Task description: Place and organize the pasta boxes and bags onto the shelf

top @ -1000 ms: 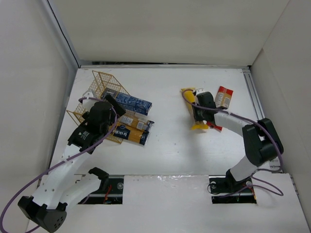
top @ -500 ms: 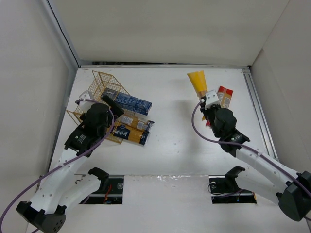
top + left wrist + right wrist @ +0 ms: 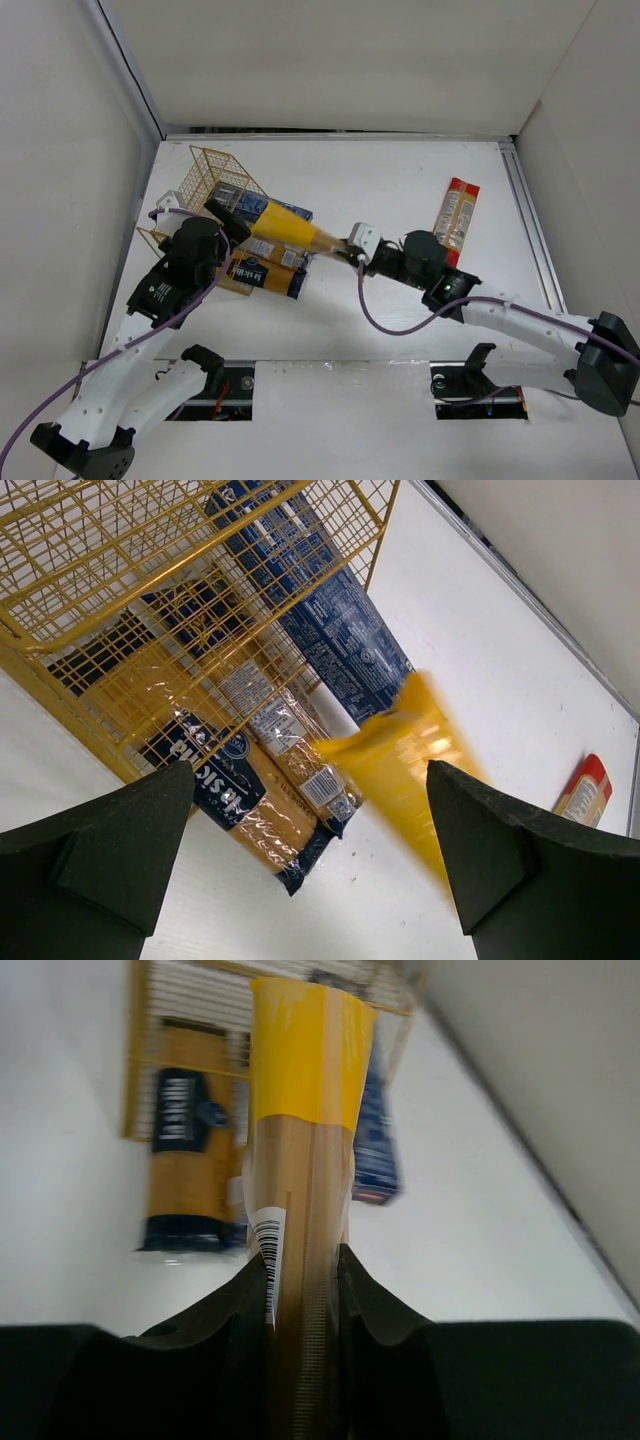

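My right gripper (image 3: 352, 250) is shut on the plain yellow bag (image 3: 290, 228), holding it above the table with its far end pointing at the shelf (image 3: 205, 175); the bag fills the right wrist view (image 3: 305, 1160) between my jaws (image 3: 300, 1280). The dark blue box (image 3: 262, 206) and two yellow packs with dark labels (image 3: 268, 272) lie partly in and beside the golden wire shelf (image 3: 150, 590). The yellow bag shows blurred in the left wrist view (image 3: 400, 755). My left gripper (image 3: 310, 880) is open and empty beside the shelf. The red-and-clear bag (image 3: 457, 215) lies at the right.
White walls enclose the table at the back and sides. A metal rail runs along the right edge (image 3: 525, 220). The shelf stands tilted against the left back corner.
My right arm has swung the yellow bag from the right back of the table leftward to the packs by the shelf. The left arm has shifted slightly.
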Motion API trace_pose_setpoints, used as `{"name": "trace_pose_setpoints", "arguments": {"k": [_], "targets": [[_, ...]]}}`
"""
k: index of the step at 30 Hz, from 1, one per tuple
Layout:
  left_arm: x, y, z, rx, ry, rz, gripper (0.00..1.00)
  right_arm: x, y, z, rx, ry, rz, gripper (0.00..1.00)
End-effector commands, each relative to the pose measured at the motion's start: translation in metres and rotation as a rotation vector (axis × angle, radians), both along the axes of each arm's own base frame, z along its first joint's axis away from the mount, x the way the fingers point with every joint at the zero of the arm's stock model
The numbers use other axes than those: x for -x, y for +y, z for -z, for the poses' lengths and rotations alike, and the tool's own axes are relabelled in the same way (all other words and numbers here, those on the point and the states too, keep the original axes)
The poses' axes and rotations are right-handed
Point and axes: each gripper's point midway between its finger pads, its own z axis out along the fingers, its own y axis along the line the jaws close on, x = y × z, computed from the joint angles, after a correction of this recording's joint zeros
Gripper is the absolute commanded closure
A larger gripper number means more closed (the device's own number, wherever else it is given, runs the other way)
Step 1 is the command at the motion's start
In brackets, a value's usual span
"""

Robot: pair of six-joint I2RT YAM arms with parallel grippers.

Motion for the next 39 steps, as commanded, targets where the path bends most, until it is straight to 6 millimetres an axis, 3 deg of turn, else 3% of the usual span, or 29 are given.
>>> {"name": "trace_pose_setpoints", "arguments": {"k": [1,6,13,22,27,33,39], "targets": [[0.000,0.005,-0.020,0.018,-0.049,-0.028,0.00,0.024,0.036,-0.093,-0.241,-0.187,-0.161,1.00],[0.000,0.005,-0.020,0.018,-0.049,-0.028,0.00,0.039,0.062,-0.087,-0.247,-0.182,-0.238,1.00],[0.001,0.003,-0.015,0.018,-0.037,-0.017,0.00,0.023,0.082,-0.075,-0.234,-0.170,-0.229,1.00],[0.000,0.003,-0.013,0.018,-0.037,-0.017,0.00,-0.003,0.110,-0.083,-0.254,-0.184,-0.197,1.00],[0.000,0.001,-0.009,0.018,-0.027,-0.009,0.00,-0.016,0.135,-0.072,-0.235,-0.170,-0.223,1.00],[0.000,-0.001,-0.006,0.022,-0.023,0.000,0.00,-0.036,0.176,-0.041,-0.225,-0.131,-0.255,1.00],[0.002,-0.002,-0.004,0.026,-0.021,0.008,0.00,-0.036,0.191,-0.045,-0.288,-0.125,-0.284,1.00]]}}
